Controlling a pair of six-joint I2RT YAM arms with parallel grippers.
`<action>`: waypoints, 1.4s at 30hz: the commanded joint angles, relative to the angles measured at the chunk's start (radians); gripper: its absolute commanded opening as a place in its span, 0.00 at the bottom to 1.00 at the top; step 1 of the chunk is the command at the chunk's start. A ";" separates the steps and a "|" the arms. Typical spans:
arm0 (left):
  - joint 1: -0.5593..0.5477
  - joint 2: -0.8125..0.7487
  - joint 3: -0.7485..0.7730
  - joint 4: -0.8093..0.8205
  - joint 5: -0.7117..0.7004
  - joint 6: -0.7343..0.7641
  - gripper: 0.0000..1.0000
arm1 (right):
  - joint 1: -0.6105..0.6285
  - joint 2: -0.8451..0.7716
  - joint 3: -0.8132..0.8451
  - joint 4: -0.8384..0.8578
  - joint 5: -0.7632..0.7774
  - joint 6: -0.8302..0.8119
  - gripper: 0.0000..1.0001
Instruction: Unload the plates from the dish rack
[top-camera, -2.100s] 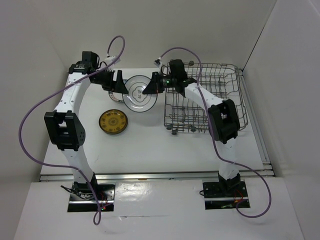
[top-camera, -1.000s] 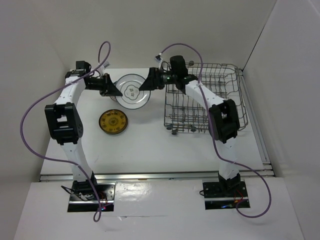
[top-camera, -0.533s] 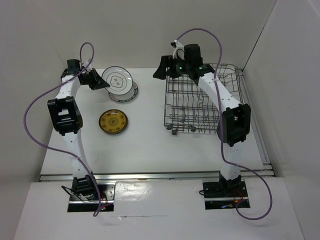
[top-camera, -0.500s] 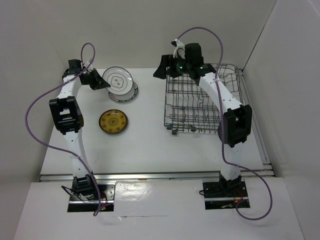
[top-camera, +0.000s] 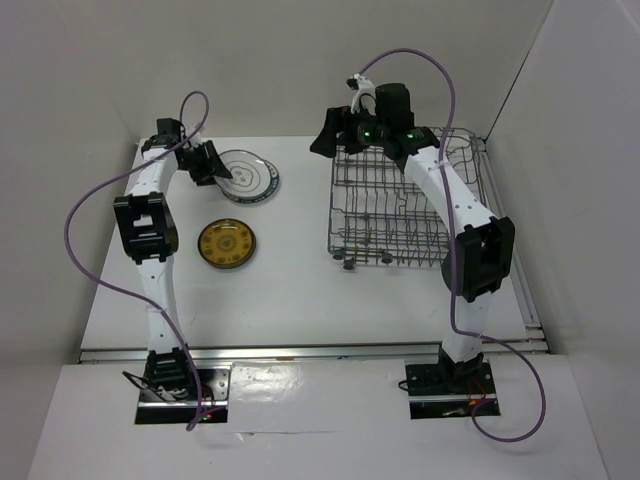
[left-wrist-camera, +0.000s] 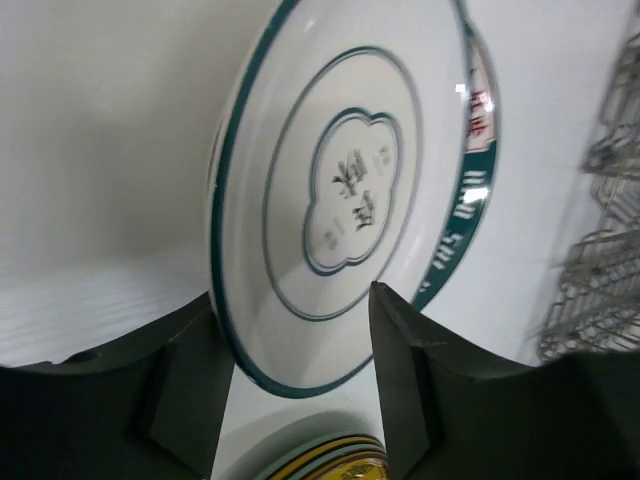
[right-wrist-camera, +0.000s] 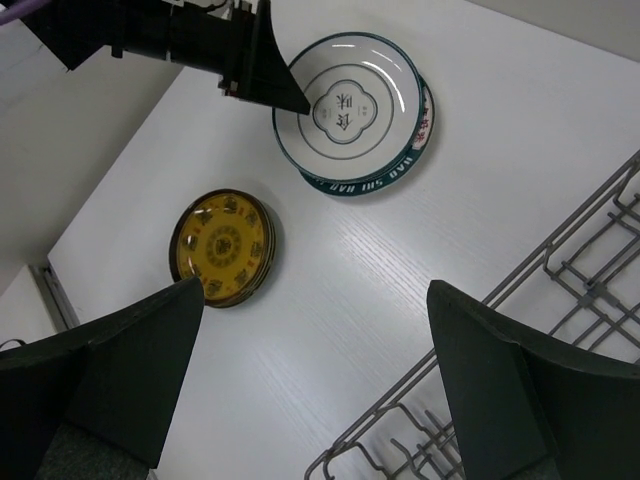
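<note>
Left hand (top-camera: 226, 172) low at white plate's (top-camera: 252, 172) rim, right hand (top-camera: 322, 142) high beside dish rack (top-camera: 336, 214)

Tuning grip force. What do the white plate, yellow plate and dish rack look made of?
White plate: likely glazed ceramic, though melamine is possible; glossy face with glare spots, printed teal rings. Yellow plate: same look, shiny dark rim. Dish rack: thin grey metal wire, dull finish, perhaps coated.

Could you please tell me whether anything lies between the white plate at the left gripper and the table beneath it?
Yes. A teal plate lies directly under the white plate, keeping it off the table. The left gripper sits at the white plate's rim with its jaws parted, and the plate's edge stands between them.
</note>
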 joint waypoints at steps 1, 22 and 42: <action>-0.030 -0.036 0.020 -0.096 -0.133 0.101 0.67 | 0.006 -0.035 0.000 0.005 -0.016 -0.016 1.00; -0.128 -0.225 -0.061 -0.121 -0.503 0.270 0.74 | 0.006 -0.047 0.026 -0.051 0.036 -0.016 1.00; 0.093 -0.976 -0.774 -0.081 -0.902 0.270 0.81 | -0.023 -0.470 -0.384 -0.669 0.878 0.251 1.00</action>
